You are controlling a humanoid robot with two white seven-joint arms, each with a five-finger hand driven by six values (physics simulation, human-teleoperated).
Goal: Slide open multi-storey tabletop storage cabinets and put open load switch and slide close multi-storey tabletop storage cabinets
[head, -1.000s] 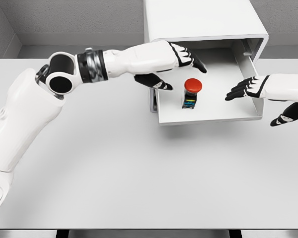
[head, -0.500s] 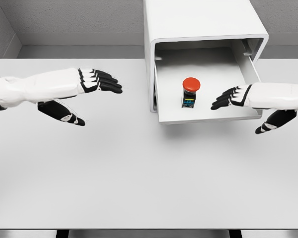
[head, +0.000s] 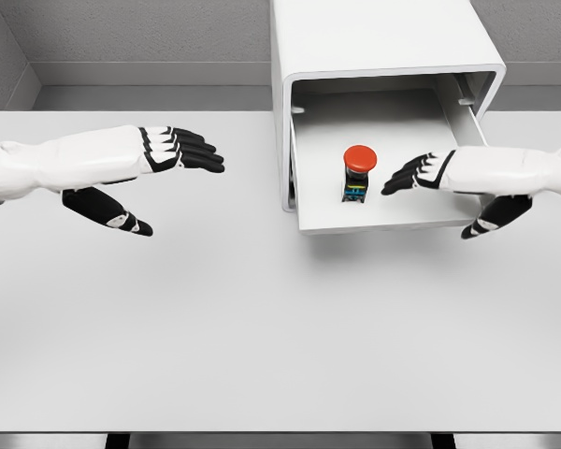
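- Since the earlier frames, the left hand [head: 159, 154] is sitting withdrawn over the bare counter [head: 262, 327], well apart from the cabinet, fingers relaxed and holding nothing.
- Reaching in from the right, the right hand [head: 430, 176] is edging closer to the load switch [head: 358, 174], fingers [head: 399, 180] spread and grasping nothing, tips just beside it.
- Standing upright in the open drawer [head: 393, 217], the red-capped switch is already placed.
- Behind, the storage cabinet [head: 374, 37] is waiting; sliding the drawer shut looks like the remaining step.

Cabinet [head: 374, 37] top and both forearms beyond picture edges.
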